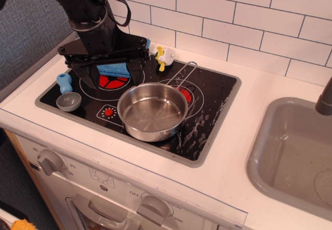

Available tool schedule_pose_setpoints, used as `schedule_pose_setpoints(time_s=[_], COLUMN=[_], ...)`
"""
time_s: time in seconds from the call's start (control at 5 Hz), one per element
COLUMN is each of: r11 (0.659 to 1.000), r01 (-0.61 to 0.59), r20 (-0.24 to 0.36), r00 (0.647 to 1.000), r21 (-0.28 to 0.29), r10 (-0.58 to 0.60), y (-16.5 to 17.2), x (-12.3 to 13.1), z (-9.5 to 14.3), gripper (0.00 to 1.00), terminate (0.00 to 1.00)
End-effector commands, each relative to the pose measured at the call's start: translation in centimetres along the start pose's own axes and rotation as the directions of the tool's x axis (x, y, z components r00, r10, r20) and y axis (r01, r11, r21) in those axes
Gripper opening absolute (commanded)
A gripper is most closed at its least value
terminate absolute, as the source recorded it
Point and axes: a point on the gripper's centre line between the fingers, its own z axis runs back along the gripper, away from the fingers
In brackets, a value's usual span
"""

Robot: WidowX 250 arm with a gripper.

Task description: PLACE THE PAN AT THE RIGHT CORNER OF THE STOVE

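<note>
On stove [218, 92]: pan [152, 110] at centre, handle toward 1 o'clock.
Gripper [110, 74]: released, at pan's 10 o'clock, apart.

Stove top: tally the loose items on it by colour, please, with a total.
Silver: 1, the pan
Grey with blue handle: 1, the scoop
Blue: 1, the cloth, partly hidden by the gripper
Yellow and white: 1, a small toy
Total: 4 on the stove

Grey scoop [68, 101], blue cloth [115, 69], sink [270, 136]
</note>
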Motion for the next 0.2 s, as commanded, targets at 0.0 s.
schedule_pose_setpoints(time_s=[0.0], r11=[1.0], r01=[0.005], r20=[0.039], r00=[0.999], r21=[-0.009], r10=[-0.004], y=[-0.4], x=[0.05], z=[1.47], gripper=[1.0], terminate=[1.0])
